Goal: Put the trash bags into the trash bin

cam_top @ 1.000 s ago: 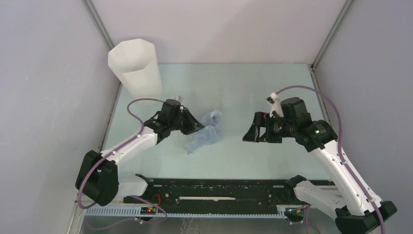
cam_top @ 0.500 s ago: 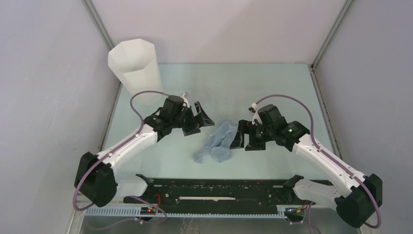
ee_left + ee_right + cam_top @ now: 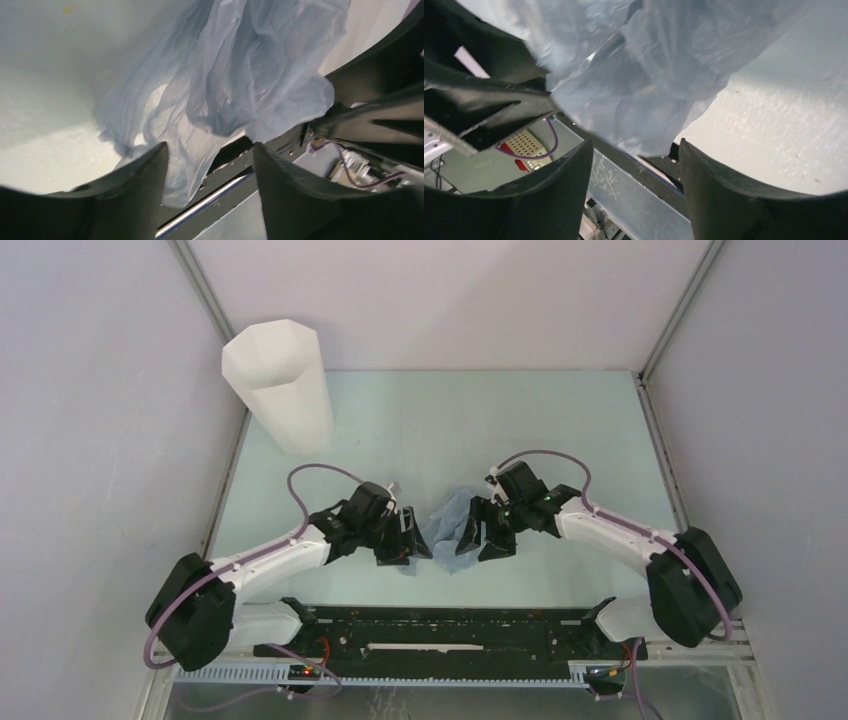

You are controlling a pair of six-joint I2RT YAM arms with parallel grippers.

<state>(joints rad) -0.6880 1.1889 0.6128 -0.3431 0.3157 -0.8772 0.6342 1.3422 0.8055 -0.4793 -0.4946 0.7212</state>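
Left jaws and right jaws stand apart, flanking the trash bag [image 3: 450, 530]; each should pinch a thick fold before lifting it.

Crumpled blue trash bag [image 3: 450, 523] between left pincer [image 3: 408, 541] and right pincer [image 3: 487, 533], trash bin [image 3: 280, 390] well apart.

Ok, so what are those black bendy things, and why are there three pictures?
They are two robot arms, each ending in a two-finger claw. The wide picture looks down from above; the two close-ups come from cameras on the wrists. A crumpled blue trash bag lies on the pale table, and a tall white trash bin stands at the far left. The left gripper and right gripper sit either side of the bag, both open, so nothing looks pinched yet.
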